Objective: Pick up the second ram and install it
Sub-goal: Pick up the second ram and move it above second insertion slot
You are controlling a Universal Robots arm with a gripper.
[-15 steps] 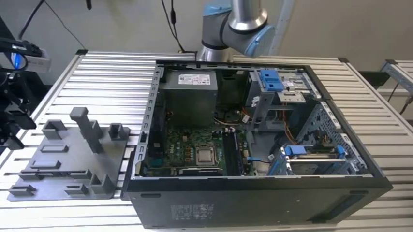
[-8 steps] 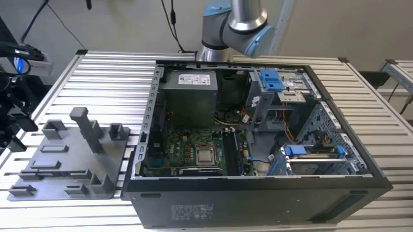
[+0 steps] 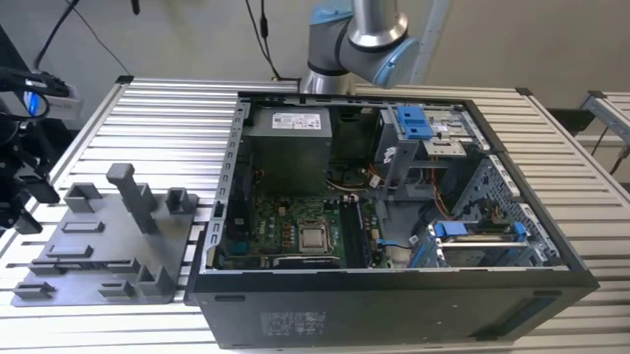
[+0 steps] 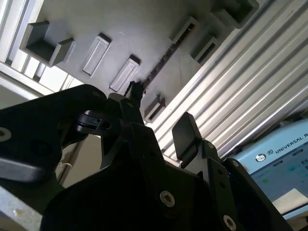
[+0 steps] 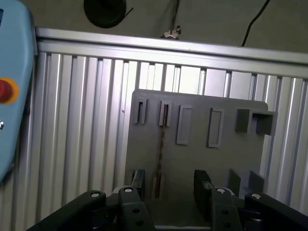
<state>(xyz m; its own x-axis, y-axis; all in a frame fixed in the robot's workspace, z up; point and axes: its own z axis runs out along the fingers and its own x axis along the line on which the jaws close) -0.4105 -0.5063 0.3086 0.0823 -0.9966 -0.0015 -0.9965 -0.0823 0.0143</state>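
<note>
The second ram (image 5: 160, 149) is a thin dark strip standing edge-on in a slot of the grey holder tray (image 5: 226, 159). It also shows in the second wrist view as the same ram (image 4: 163, 57). My gripper (image 5: 169, 179) hovers above the tray and is open, with nothing between its fingers. In the first wrist view the ram runs up between the two black fingers (image 5: 202, 185), closer to one of them. In the exterior view the arm's black wrist head (image 3: 22, 177) hangs at the left edge, beside the tray (image 3: 108, 243).
The open computer case (image 3: 394, 295) stands at the exterior view's right of the tray, with the green motherboard (image 3: 285, 221) inside. A light blue pendant (image 5: 14, 86) with a red button lies on the ribbed metal table (image 5: 82, 120). The tray has upright posts (image 3: 133, 193).
</note>
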